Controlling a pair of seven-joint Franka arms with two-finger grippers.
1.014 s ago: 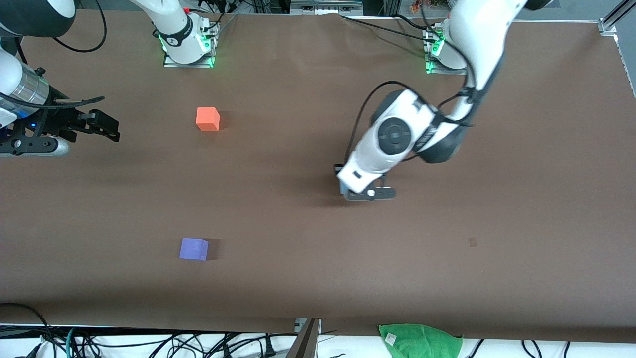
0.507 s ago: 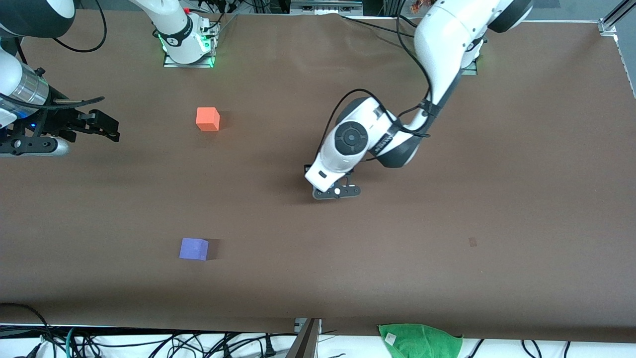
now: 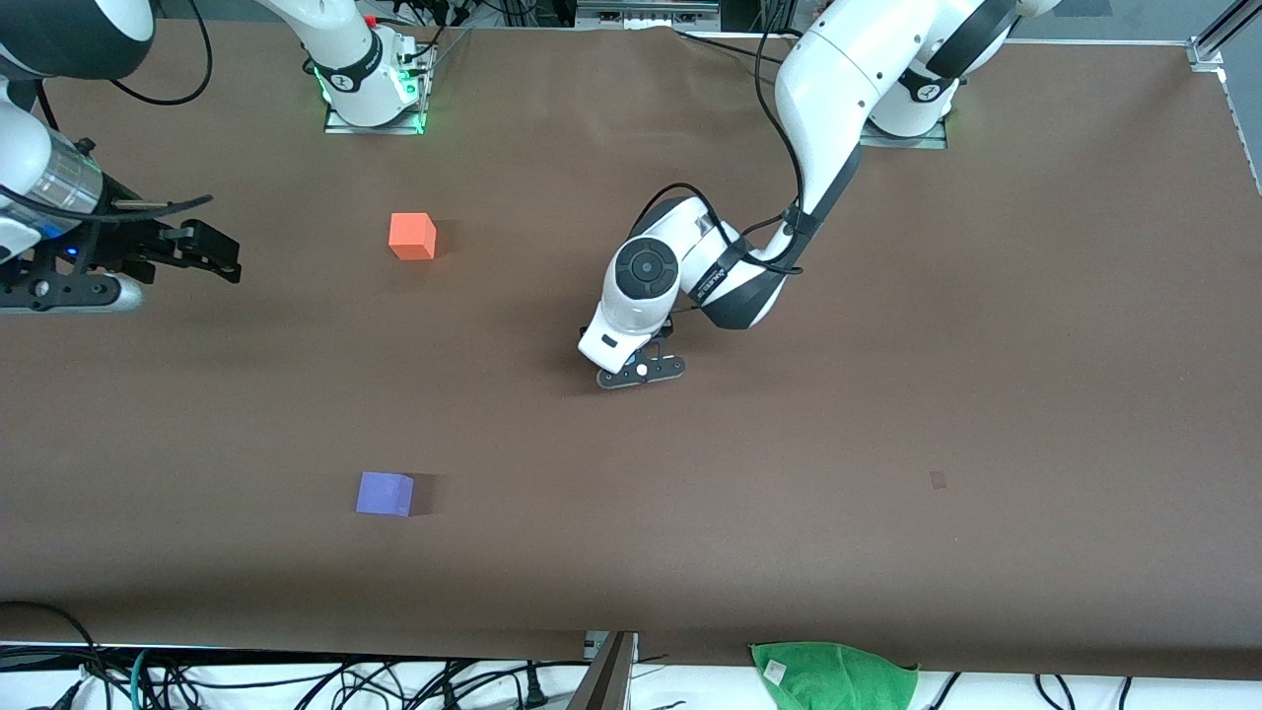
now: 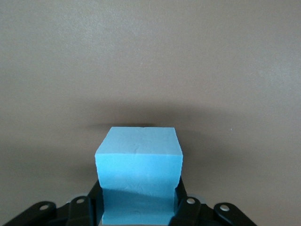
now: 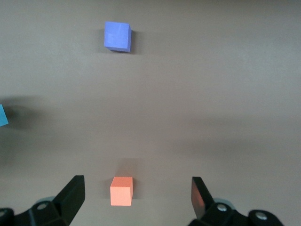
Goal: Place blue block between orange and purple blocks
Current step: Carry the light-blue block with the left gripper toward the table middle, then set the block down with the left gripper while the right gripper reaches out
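Right gripper (image 3: 202, 254) waits at the right arm's end of the table, fingers spread wide, holding nothing. Orange block (image 3: 412, 237) sits farther from the front camera, purple block (image 3: 385, 493) nearer, well apart with a bare gap between them. Left gripper (image 3: 639, 371) hangs over mid-table, toward the left arm's end from that gap, fingers clamped on the blue block (image 4: 138, 176) (hidden in front view). Carry step, likely: bring it level with the midpoint between the two blocks, but well off their line toward the left arm's end, lower flat, then release. Blue is a cube, so no long axis; it looks held square, top face level.
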